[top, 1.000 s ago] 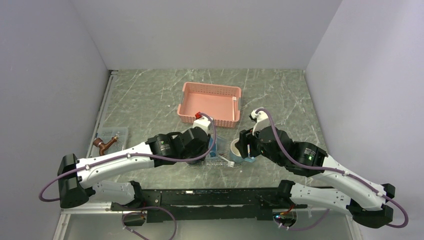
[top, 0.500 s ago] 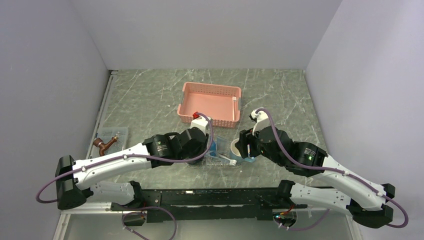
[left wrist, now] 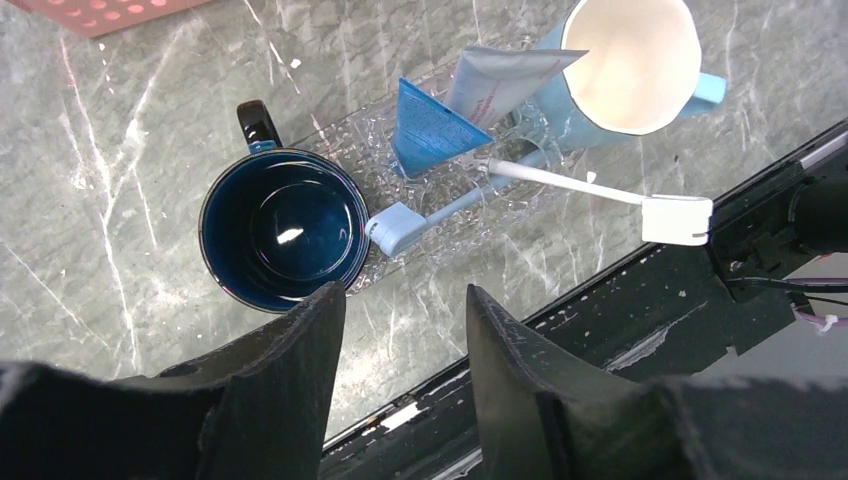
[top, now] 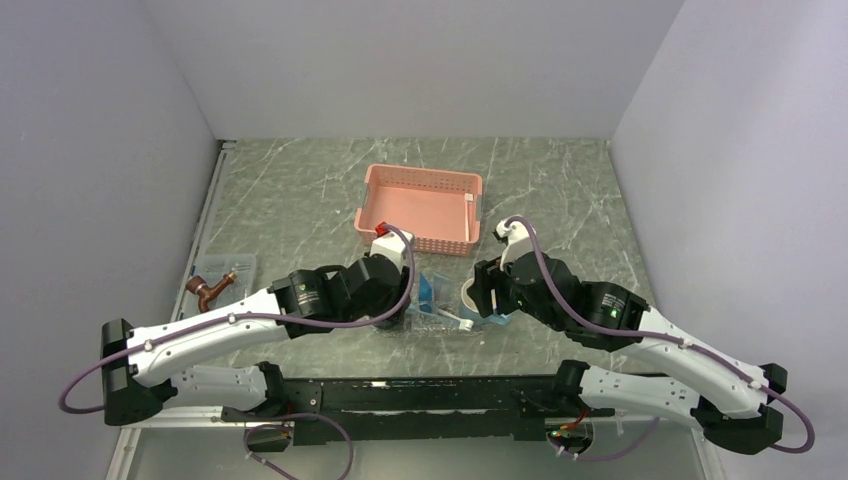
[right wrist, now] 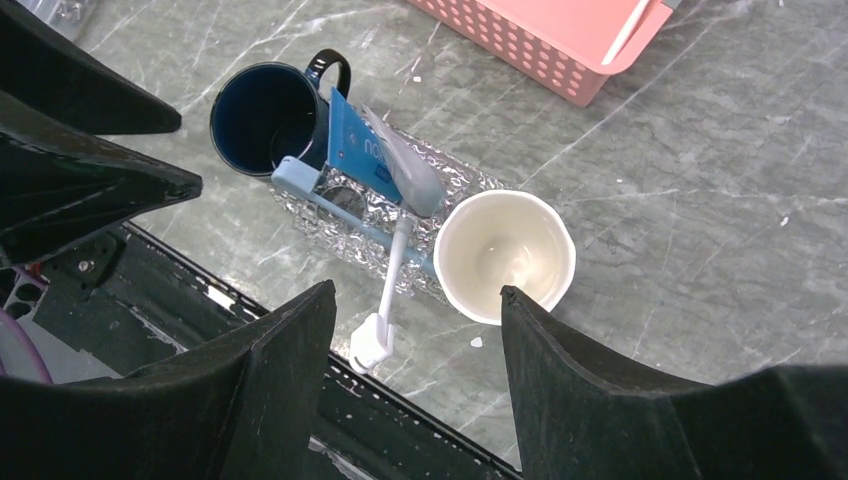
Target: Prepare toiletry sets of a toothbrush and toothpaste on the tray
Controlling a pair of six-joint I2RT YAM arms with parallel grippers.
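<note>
A clear tray (left wrist: pixel 515 185) lies between a dark blue mug (left wrist: pixel 283 228) and a pale blue mug (left wrist: pixel 630 60). On it a blue toothpaste tube (left wrist: pixel 425 125) stands propped up, and a grey-white tube (left wrist: pixel 510 80) leans beside it. A blue toothbrush (left wrist: pixel 430 215) lies along the tray. A white toothbrush (left wrist: pixel 600 190) sticks out over the tray's near edge. My left gripper (left wrist: pixel 405 292) hangs open and empty above the table's near side, left of the tray. Above the pale blue mug, my right gripper (right wrist: pixel 417 290) is also open and empty.
A pink slatted basket (top: pixel 420 208) stands behind the tray, with one white toothbrush (right wrist: pixel 635 20) in it. A clear bag with a copper fitting (top: pixel 210 287) lies at the left. The black rail (top: pixel 420 395) runs along the table's near edge, close to the tray.
My left gripper has opened and drawn back slightly to the left, by the tray. The blue toothpaste tube now stands uncovered there. The right arm has barely moved.
</note>
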